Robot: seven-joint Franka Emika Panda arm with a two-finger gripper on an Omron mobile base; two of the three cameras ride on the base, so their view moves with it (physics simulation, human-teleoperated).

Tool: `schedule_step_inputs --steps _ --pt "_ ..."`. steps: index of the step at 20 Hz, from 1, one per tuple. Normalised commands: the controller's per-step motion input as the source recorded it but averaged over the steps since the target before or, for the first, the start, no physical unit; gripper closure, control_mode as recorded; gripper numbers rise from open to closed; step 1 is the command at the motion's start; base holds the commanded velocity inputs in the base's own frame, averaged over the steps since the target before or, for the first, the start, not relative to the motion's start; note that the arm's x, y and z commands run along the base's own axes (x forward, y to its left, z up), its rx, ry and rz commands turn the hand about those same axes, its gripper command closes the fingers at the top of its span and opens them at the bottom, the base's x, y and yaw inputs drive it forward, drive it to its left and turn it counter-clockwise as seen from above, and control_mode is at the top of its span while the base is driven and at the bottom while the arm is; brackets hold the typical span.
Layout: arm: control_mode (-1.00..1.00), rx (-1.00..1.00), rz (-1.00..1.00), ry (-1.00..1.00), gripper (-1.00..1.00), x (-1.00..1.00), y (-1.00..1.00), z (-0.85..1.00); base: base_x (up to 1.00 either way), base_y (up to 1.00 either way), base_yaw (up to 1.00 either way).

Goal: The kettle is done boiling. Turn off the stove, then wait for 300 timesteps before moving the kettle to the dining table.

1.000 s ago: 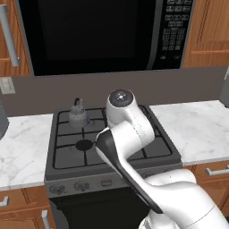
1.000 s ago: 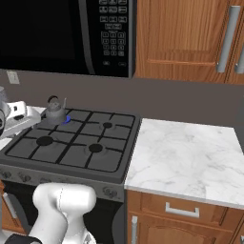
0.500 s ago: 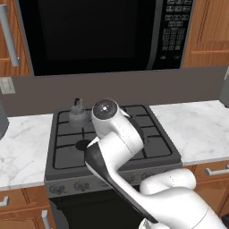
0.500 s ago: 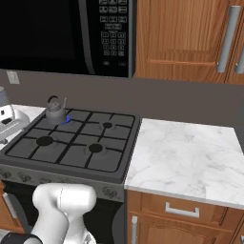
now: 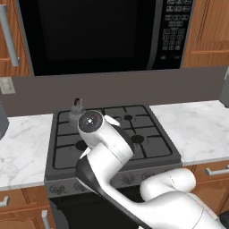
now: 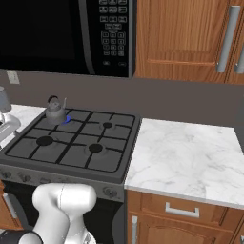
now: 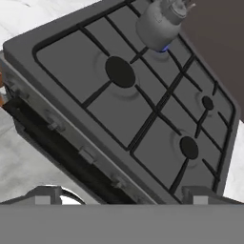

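Observation:
The dark grey stove (image 5: 154, 152) (image 6: 116, 145) (image 7: 71, 62) has four burners under black grates. The small grey kettle (image 5: 77, 112) (image 6: 55, 111) (image 7: 161, 21) stands upright on its back left burner, and a blue flame (image 7: 164, 47) shows under it. My gripper (image 7: 122, 196) is open and holds nothing. It hovers high over the stove's front middle, above the row of front knobs (image 7: 88, 155), well short of the kettle. My white hand (image 6: 6, 128) pokes in at the left edge of the right base view. The dining table is out of view.
A black microwave (image 5: 89, 36) (image 6: 62, 33) hangs over the stove. Marble counters (image 5: 197, 129) (image 6: 190, 157) flank it, with wooden cabinets (image 6: 181, 38) above and drawers below. A grey appliance (image 5: 2, 121) stands at the left counter's edge. My bent arm (image 5: 103, 152) hides the stove's front centre.
My arm has swung left and lower. The hand has slid toward the left edge of the right base view. The kettle has not moved.

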Motion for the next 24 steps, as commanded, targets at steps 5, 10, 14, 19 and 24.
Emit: schedule_step_inputs --steps 5,10,14,19,24 --pt "-1.0 -0.12 0.08 0.0 -1.0 -0.12 0.22 -0.18 0.0 0.0 0.0" --pt "-1.0 -0.14 0.06 -0.02 -1.0 -0.28 0.2 -0.1 0.0 0.0 0.0" --pt "-1.0 -0.15 0.05 -0.04 -1.0 -0.33 0.2 -0.05 0.0 0.0 0.0" --pt "-1.0 -0.13 0.04 -0.05 -1.0 -0.33 0.14 -0.07 0.0 0.0 0.0" --pt "-1.0 -0.12 0.04 -0.03 -1.0 -0.22 0.06 -0.13 0.0 0.0 0.0"
